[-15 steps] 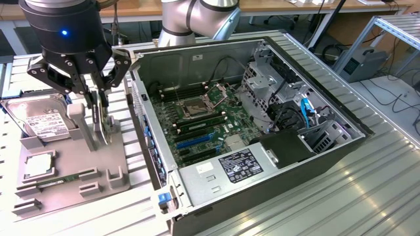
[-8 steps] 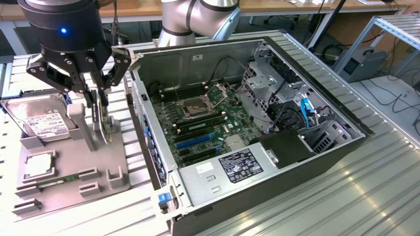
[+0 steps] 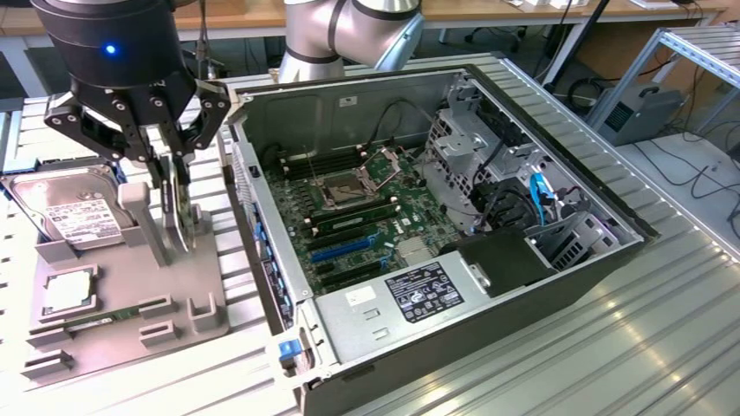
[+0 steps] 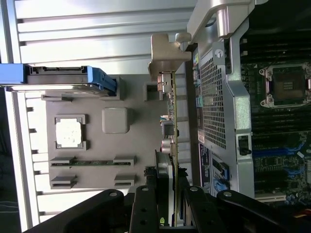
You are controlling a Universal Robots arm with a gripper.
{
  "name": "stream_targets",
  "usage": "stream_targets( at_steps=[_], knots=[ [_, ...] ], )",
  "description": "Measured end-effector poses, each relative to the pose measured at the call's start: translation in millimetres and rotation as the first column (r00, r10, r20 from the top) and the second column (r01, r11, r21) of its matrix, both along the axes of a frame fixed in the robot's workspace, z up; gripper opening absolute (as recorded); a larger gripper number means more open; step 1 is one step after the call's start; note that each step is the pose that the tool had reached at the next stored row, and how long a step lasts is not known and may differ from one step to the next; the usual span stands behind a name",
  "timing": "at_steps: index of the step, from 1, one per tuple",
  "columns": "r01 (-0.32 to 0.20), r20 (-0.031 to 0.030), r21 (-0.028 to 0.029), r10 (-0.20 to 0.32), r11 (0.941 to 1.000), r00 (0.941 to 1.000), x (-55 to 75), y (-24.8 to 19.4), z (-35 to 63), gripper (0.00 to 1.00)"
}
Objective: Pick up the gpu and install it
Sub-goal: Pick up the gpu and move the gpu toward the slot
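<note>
Your gripper is half-closed, clamping the gpu, a thin flat card with a metal bracket, upright at the grey moulded tray's edge beside the open computer case.

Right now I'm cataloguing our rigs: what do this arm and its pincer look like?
The arm is silver-grey tubing with darker grey rounded joints. Its wrist housing is a black cylinder with a small blue light. The pincer is black, built of linked bars dotted with silver bolts.
</note>
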State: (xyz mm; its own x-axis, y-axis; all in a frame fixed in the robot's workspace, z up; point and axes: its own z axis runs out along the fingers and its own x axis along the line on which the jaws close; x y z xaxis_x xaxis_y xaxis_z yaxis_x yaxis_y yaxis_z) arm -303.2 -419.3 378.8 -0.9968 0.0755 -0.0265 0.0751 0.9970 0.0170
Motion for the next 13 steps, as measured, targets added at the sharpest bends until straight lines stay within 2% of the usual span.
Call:
stream_targets(
  at_steps=[13],
  knots=[
    [0.000, 0.0000, 0.0000, 0.000, 1.0000, 1.0000, 0.0, 0.0, 3.5, 0.27]
  ],
)
